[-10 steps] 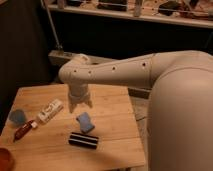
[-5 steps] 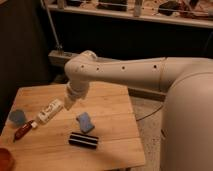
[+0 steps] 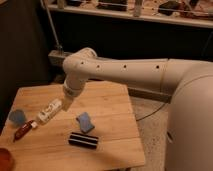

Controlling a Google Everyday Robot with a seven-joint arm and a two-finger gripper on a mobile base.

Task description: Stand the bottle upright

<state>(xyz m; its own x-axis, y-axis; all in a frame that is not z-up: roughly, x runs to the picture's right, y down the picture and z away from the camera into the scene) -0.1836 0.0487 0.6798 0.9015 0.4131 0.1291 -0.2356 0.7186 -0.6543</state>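
The white bottle [image 3: 49,111] lies on its side on the left part of the wooden table [image 3: 112,102], dark print on its label. My gripper [image 3: 65,103] hangs from the big white arm, just right of the bottle's upper end and still well above it. The slim reddish-brown object with a white end [image 3: 25,129] lies left of and below the bottle.
A blue block [image 3: 85,122] and a black bar [image 3: 83,140] lie at the table's middle front. A blue cup-like thing [image 3: 18,117] sits at the left edge, a red-brown object [image 3: 5,159] at the front left corner. A dark wall and shelf stand behind.
The arm has swung left and slightly up, bringing the gripper from above the table's middle to just right of the bottle, still well above it. The objects on the table have not moved.
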